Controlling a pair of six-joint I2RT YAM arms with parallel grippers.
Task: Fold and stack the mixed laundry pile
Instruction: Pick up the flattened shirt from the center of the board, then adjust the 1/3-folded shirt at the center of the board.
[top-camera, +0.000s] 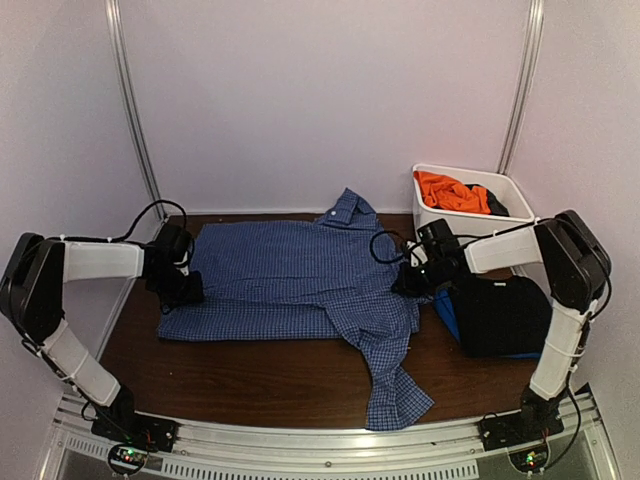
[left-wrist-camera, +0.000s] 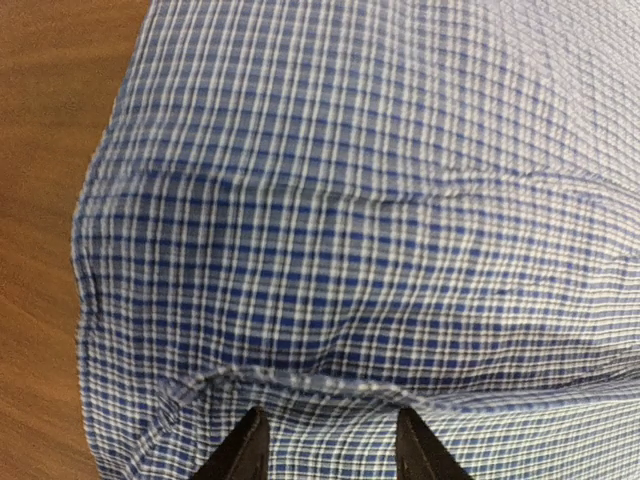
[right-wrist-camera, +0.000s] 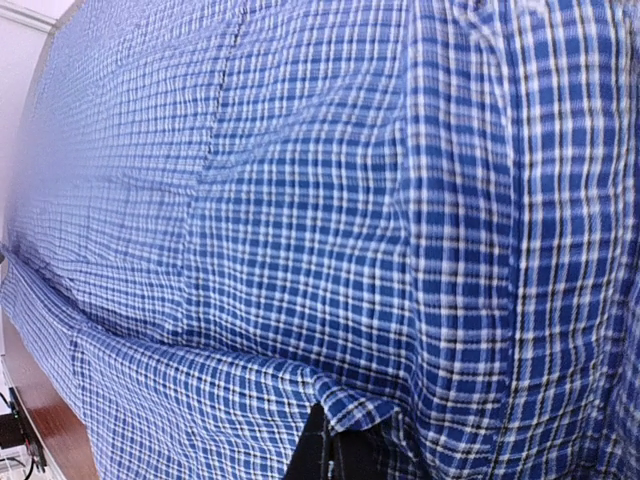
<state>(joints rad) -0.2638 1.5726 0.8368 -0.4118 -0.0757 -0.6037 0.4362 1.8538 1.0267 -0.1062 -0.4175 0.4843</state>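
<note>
While top view shows checked shirt (top-camera: 290, 275) spread on worktop (top-camera: 250, 375), orange T-shirt (top-camera: 450, 190) in tub (top-camera: 460, 172) far right, wrist views show mostly check cloth. At shirt's left edge, left claw (left-wrist-camera: 332, 455) stands apart; right claw (right-wrist-camera: 330, 455) together, pinching hem.

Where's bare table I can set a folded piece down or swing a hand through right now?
Widest bare wood: the front strip between the checked shirt and the near rail, left of its trailing sleeve. A smaller patch lies between that sleeve and the black folded piece. Crowded: back right, around the white tub.
</note>
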